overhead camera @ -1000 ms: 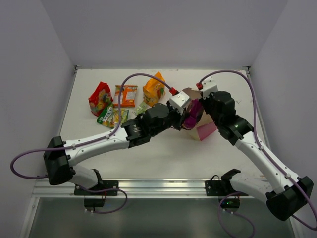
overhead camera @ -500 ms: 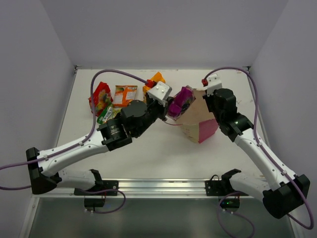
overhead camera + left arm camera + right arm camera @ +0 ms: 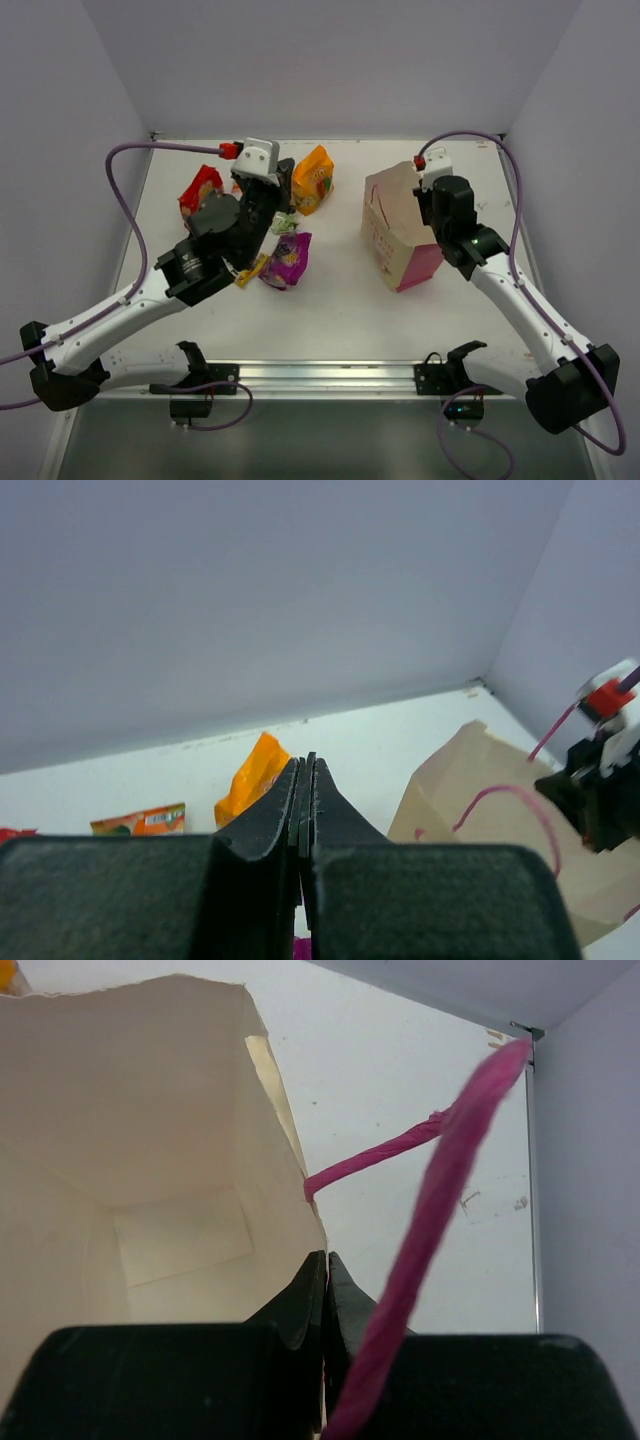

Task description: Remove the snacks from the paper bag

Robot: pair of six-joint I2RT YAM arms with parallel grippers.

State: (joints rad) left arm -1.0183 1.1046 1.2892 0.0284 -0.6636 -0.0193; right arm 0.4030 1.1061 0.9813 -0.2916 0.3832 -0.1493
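Observation:
The paper bag stands at the right, cream with pink print and pink cord handles. My right gripper is shut on its far-right wall at the rim. The bag's inside shows cream with no packet in sight. My left gripper is raised over the snacks, jaws pressed together, nothing visible between the tips. The purple packet lies on the table below it. The red packet, an orange packet, a pale green one and a yellow-green one lie around it.
A second orange packet lies flat behind the left arm and is hidden in the top view. White walls enclose the table on three sides. The left arm stretches over the left half of the table. The aluminium rail runs along the near edge.
My left arm swung left from the bag's mouth with the purple packet; the packet now lies on the table by the other snacks. The bag has come upright under my right gripper.

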